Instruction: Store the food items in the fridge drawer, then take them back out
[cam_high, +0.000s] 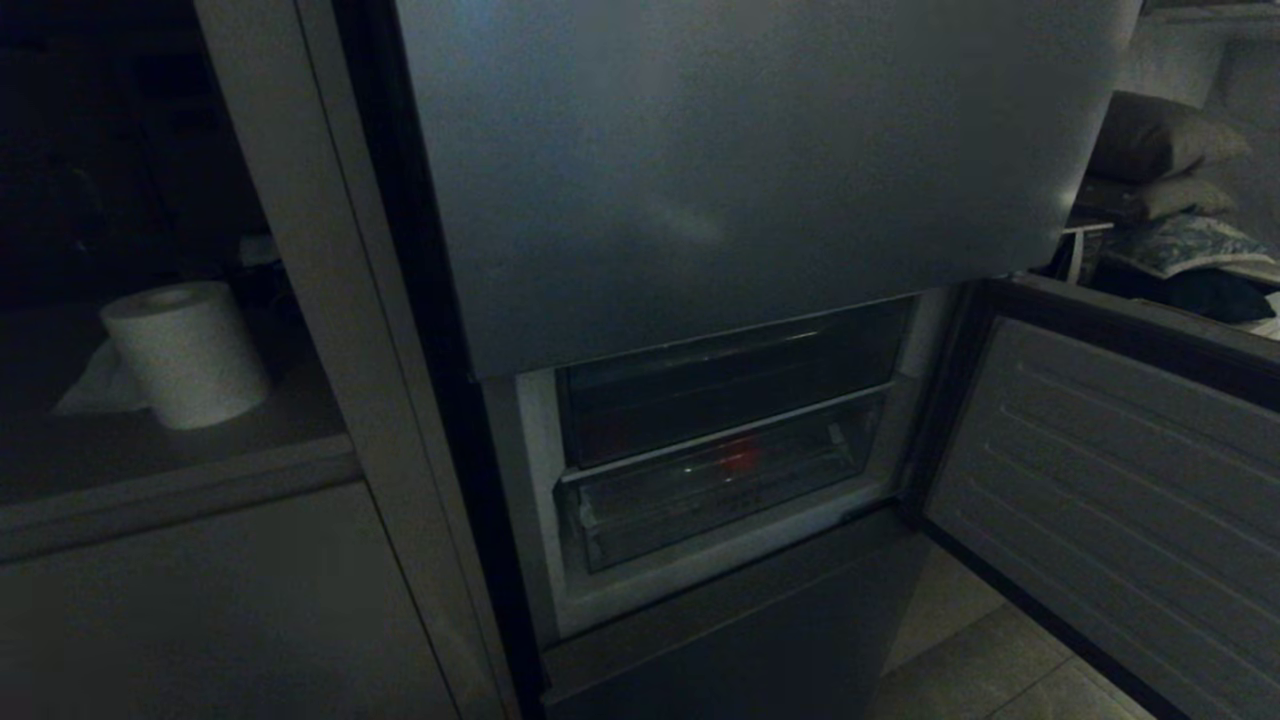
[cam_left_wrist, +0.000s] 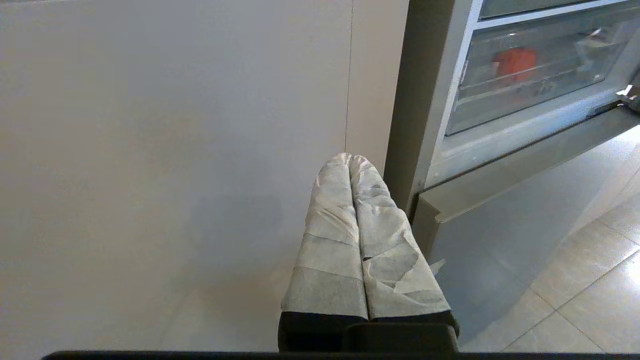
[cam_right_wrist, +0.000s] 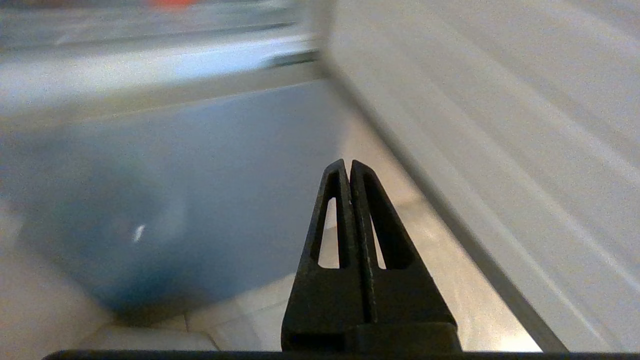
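The fridge's middle section stands open. Its clear fridge drawer (cam_high: 700, 495) is pushed in, with a red food item (cam_high: 738, 458) showing through the front. In the left wrist view the same drawer (cam_left_wrist: 545, 95) holds the red food item (cam_left_wrist: 516, 62). My left gripper (cam_left_wrist: 351, 158), its fingers wrapped in pale tape, is shut and empty, low beside the cabinet wall to the fridge's left. My right gripper (cam_right_wrist: 347, 163) is shut with nothing in it, low in front of the fridge's bottom door. Neither gripper appears in the head view.
The middle door (cam_high: 1120, 500) hangs open to the right over the tiled floor (cam_high: 990, 660). A paper roll (cam_high: 185, 350) stands in a cabinet niche on the left. Cushions (cam_high: 1170, 180) lie at the far right. The closed upper fridge door (cam_high: 740, 160) fills the top.
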